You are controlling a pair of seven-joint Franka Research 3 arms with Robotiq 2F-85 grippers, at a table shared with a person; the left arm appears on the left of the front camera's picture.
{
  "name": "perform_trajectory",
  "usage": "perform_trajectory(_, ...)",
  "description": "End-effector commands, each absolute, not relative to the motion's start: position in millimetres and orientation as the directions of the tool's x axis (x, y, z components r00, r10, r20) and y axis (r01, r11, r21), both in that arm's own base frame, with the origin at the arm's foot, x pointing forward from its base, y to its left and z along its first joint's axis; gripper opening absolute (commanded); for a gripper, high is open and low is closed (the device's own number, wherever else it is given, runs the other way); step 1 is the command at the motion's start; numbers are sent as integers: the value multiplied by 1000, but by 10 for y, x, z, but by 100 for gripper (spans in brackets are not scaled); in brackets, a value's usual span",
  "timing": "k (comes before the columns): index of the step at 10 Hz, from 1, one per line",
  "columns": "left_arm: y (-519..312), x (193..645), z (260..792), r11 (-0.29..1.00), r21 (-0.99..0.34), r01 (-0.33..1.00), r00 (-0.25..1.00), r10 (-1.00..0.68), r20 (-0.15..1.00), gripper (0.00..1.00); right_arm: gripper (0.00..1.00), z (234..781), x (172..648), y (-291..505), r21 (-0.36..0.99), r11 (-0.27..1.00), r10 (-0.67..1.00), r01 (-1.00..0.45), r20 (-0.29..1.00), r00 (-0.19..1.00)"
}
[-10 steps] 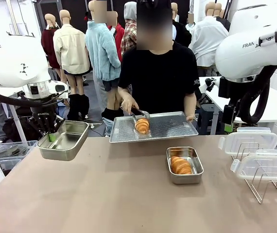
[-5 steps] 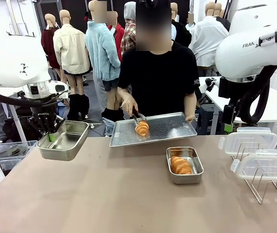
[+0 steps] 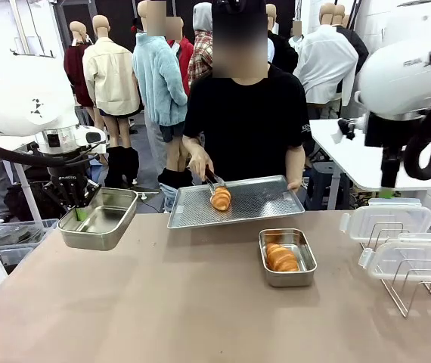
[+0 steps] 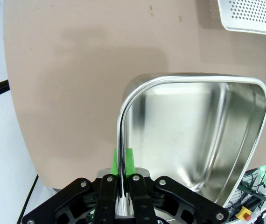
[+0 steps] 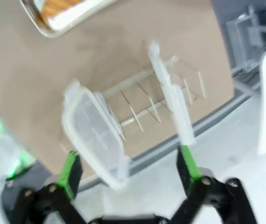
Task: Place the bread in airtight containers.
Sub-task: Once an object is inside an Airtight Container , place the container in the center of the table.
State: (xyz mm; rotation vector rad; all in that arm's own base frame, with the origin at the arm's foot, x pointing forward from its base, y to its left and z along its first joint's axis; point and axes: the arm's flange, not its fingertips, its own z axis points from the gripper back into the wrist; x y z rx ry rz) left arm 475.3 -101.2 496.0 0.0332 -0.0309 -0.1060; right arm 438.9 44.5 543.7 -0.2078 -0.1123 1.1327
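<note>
While the left hand pinches a pan rim, the right hand gapes.

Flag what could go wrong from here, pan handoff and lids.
1. The left pincer grips the empty steel pan by one thin rim, partly past the table edge. If the person drops the croissant from the tongs into it, the pan may tilt or slip.
2. The right pincer hangs open over two clear lids leaning in a wire rack. A descent could catch both lids or knock the rack.
</note>
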Motion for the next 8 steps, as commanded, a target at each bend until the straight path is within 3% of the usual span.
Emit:
perform_trajectory(1,-993,4762,4988,992,34,120,992,-122,45,0,100,5423,4417,131,-179,141,987,-974,-51,153)
perform_trajectory(2,-993,4762,4988,992,34,120,992,-122,45,0,100,5377,4436,47,-136,4,996,-991,-83,16)
perform_trajectory(3,-993,4762,4988,992,34,120,992,-122,45,0,100,5356,4474,-22,-99,-27,998,-995,-68,-20)
perform_trajectory(4,-993,4762,4988,992,34,120,992,-122,45,0,100,5409,4409,102,-184,154,984,-971,-58,167)
perform_trajectory(8,-993,4762,4988,992,34,120,992,-122,45,0,100,5409,4409,102,-184,154,984,-971,-58,167)
